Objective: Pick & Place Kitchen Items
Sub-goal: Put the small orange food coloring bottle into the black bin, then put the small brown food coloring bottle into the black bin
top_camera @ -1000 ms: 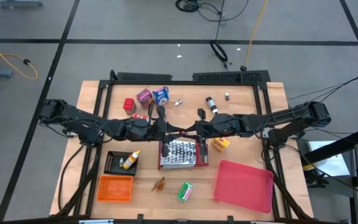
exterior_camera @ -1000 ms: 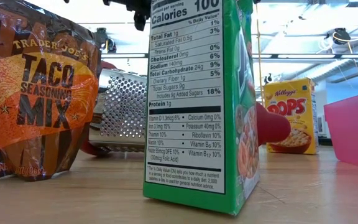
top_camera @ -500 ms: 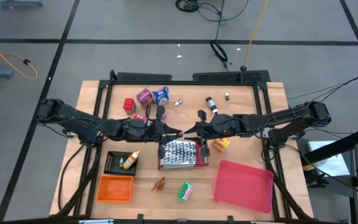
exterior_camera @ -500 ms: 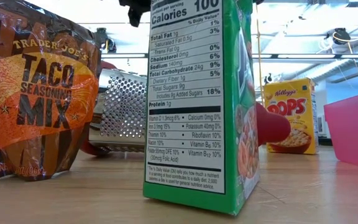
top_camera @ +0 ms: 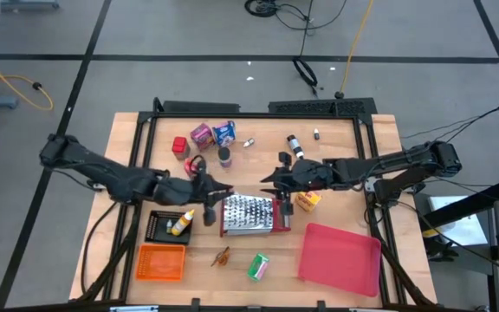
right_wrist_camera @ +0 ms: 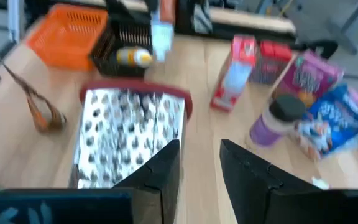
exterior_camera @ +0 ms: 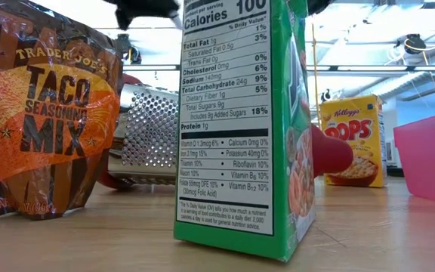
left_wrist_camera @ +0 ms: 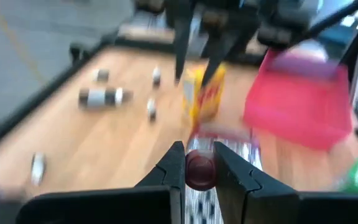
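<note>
My left gripper (top_camera: 216, 200) (left_wrist_camera: 199, 171) hangs between the black basket (top_camera: 167, 226) and the steel grater (top_camera: 249, 215), shut on a small white item (top_camera: 210, 213) with a red end. My right gripper (top_camera: 269, 179) (right_wrist_camera: 199, 162) is open and empty just beyond the grater's far edge. On the far part of the table stand a pink-purple box (top_camera: 201, 133), a blue packet (top_camera: 224, 132), a red box (top_camera: 179, 145) and a dark-lidded jar (top_camera: 224, 157). A yellow cereal box (top_camera: 308, 200) stands right of the grater. A green box (top_camera: 258, 266) and a taco packet (top_camera: 222, 256) sit near the front edge. My left gripper pinches the small item between its two fingers. Its round red end (left_wrist_camera: 199, 169) shows between the fingers in the left wrist view. The pale body (right_wrist_camera: 160, 30) shows below the gripper beside the black basket; it is clear of the table.
A yellow bottle (top_camera: 183, 223) lies in the black basket. An orange basket (top_camera: 161, 262) sits at the near left and a flat red tray (top_camera: 340, 258) at the near right. Tiny bottles (top_camera: 294, 146) lie on the far side. Bare wood shows between the grater and the front edge.
The two grippers stood tip to tip above the grater's far edge and have parted. My left gripper has drawn back toward the table's left and near edge, up to the black basket, carrying the small white item. The dark-lidded jar, which its arm covered, now shows.
</note>
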Controlling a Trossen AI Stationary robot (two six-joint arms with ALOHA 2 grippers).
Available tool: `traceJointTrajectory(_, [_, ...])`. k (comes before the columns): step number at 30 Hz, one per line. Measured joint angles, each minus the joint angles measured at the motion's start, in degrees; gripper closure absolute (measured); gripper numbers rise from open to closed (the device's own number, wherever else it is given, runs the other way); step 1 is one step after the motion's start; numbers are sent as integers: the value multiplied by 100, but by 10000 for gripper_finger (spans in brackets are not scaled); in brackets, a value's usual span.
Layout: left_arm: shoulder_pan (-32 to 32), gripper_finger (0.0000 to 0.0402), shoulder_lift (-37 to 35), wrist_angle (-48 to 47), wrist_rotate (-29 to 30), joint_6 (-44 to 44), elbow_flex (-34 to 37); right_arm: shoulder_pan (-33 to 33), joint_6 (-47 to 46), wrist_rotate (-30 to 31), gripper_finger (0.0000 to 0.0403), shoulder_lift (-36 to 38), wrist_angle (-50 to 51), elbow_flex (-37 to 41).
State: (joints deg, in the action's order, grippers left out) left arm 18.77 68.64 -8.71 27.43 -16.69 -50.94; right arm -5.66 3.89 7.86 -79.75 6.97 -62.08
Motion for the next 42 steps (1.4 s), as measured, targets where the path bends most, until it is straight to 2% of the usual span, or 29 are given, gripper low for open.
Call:
traceJointTrajectory(7, [647, 357, -673, -1853, 95, -2037, -2, 88, -114, -9, 291, -2, 191, 0])
traceJointTrajectory(11, [1014, 357, -863, -3079, 89, -3495, -2, 161, -172, -13, 291, -2, 222, 0])
traceJointTrajectory(15, [1343, 357, -872, -4214, -402, -4877, -2, 237, -237, -11, 291, -2, 246, 0])
traceJointTrajectory(18, [1587, 357, -837, -4605, -805, -5516, -2, 315, -321, -14, 291, -2, 298, 0])
traceJointTrajectory(22, [1839, 357, -822, -4698, -1079, -5932, -2, 432, -325, -11, 291, -2, 404, 0])
traceJointTrajectory(33, [2063, 352, -787, -5129, -1100, -6603, -2, 722, -518, -11, 291, -6, 858, 2])
traceJointTrajectory(42, [2073, 260, -496, -5158, -1250, -6616, -2, 937, -519, -11, 291, -6, 1205, 2])
